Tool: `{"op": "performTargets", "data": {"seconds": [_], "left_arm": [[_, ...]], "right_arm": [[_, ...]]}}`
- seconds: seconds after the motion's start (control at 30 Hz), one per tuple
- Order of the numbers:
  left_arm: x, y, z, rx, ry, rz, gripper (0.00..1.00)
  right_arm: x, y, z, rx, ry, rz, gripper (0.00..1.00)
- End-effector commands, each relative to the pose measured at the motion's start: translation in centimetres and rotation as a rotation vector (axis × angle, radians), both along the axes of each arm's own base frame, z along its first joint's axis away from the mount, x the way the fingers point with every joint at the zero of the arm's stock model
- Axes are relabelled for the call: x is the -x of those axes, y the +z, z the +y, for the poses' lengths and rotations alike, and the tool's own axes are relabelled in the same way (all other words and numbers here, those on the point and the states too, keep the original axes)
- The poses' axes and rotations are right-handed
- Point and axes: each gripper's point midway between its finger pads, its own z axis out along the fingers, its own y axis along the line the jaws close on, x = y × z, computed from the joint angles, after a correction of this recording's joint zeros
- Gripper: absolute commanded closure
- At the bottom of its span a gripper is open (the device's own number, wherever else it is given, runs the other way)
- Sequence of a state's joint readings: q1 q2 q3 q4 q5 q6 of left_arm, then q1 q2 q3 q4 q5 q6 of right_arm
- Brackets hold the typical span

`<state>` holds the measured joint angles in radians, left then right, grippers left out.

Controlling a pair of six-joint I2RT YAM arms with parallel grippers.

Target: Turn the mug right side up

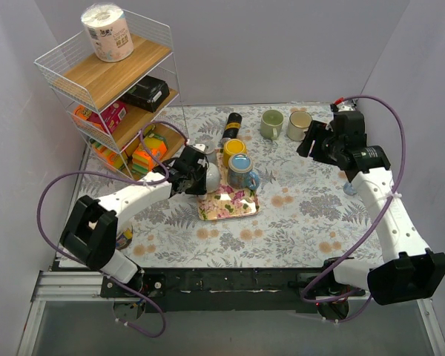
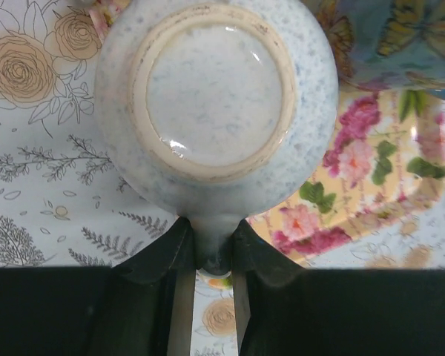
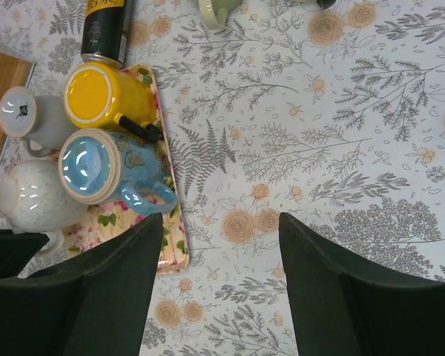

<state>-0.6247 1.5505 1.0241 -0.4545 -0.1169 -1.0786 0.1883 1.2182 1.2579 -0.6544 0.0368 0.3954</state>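
A white speckled mug (image 2: 215,104) stands upside down, its base facing up, at the left edge of the floral tray (image 2: 371,193). It also shows in the top view (image 1: 210,176) and the right wrist view (image 3: 33,196). My left gripper (image 2: 213,248) is shut on the mug's handle (image 2: 211,241), which sits squeezed between both fingers. My right gripper (image 3: 221,230) is open and empty, held high over the table at the far right (image 1: 320,141).
A yellow mug (image 1: 233,150) and a blue mug (image 1: 241,170) stand upside down on the tray (image 1: 230,204). A black can (image 1: 230,124) lies behind them. Green (image 1: 271,123) and cream (image 1: 298,124) mugs stand upright at the back. A wire shelf (image 1: 119,89) stands at the left.
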Motion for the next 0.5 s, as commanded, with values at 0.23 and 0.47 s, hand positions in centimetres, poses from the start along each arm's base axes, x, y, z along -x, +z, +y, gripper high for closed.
{"op": "performTargets", "data": {"seconds": [0.23,0.47], "left_arm": [[1.3,20.4,-4.6,0.539,-0.044,-0.236,1.00],[2.2,31.5,-6.8,0.891,-0.092,-0.356,1.00]], "right_arm": [[3.4,6.5,6.3,-0.309,0.294,-0.191,0.25],[7.8,14.2,10.5,-0.561,0.606,-0.438,0.21]]}}
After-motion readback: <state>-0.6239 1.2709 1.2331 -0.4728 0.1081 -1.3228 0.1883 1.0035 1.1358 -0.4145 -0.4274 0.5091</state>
